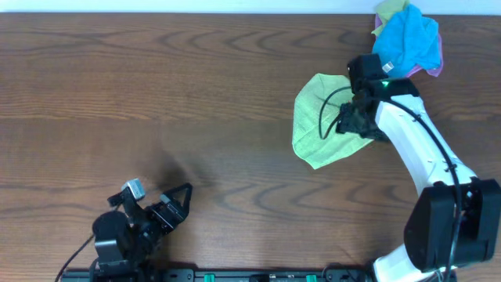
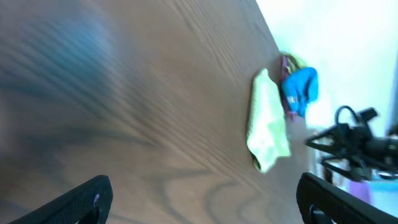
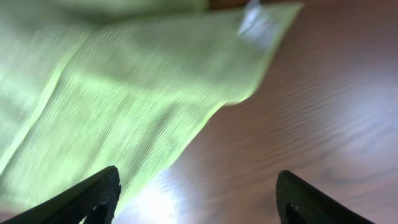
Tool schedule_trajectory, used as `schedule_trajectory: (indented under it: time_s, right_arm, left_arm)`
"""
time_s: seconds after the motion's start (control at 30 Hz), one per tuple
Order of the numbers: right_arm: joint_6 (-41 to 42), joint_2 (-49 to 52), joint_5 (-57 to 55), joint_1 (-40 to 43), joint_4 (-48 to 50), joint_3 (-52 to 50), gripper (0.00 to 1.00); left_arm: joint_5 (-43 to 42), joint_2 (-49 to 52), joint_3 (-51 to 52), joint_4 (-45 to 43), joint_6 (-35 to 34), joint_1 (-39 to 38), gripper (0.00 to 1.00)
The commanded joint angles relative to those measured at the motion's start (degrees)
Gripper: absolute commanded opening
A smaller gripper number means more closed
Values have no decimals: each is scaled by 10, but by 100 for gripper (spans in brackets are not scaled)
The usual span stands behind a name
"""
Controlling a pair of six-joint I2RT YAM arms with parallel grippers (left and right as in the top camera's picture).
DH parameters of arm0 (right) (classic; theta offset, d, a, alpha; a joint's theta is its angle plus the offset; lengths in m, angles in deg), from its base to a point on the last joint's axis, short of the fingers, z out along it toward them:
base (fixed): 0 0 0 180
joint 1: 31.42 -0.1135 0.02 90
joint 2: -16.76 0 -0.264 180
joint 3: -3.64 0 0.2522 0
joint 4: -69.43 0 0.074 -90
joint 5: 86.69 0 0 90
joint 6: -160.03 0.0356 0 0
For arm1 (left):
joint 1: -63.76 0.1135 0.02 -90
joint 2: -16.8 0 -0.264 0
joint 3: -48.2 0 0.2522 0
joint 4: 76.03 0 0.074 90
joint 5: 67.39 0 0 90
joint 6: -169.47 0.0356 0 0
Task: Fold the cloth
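The lime-green cloth lies spread out fairly flat on the wooden table, right of centre. My right gripper hovers at its right edge. In the right wrist view the cloth fills the upper left, and the right gripper is open over bare wood, its left finger just beside the cloth's edge, holding nothing. My left gripper hovers near the front left, open and empty. In the left wrist view the left gripper faces the distant cloth.
A bright blue cloth is bunched at the back right corner with a purple cloth and a yellowish one under it, close to the right arm. The blue cloth also shows in the left wrist view.
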Motion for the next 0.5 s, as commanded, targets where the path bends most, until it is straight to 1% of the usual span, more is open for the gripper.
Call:
schedule_trajectory:
  time_s: [0.0, 0.1, 0.2, 0.27, 0.37, 0.47]
  right_arm:
    - [-100, -14, 114, 1, -10, -4, 80]
    - [-118, -14, 125, 1, -10, -5, 82]
    - [-149, -14, 159, 1, 16, -17, 82]
    - [-158, -14, 177, -1, 49, -34, 82]
    - [-154, -13, 193, -2, 96, -59, 82]
    - [-118, -12, 195, -4, 155, -86, 82]
  left_arm:
    - [-47, 52, -28, -3, -46, -15, 96]
    - [-37, 127, -73, -3, -45, -47, 96]
    - [-16, 233, -142, -2, -32, -99, 96]
    - [-2, 311, -196, 0, -11, -141, 96]
    - [10, 417, -268, 2, 17, -200, 96]
    - [10, 498, -316, 2, 34, -234, 96]
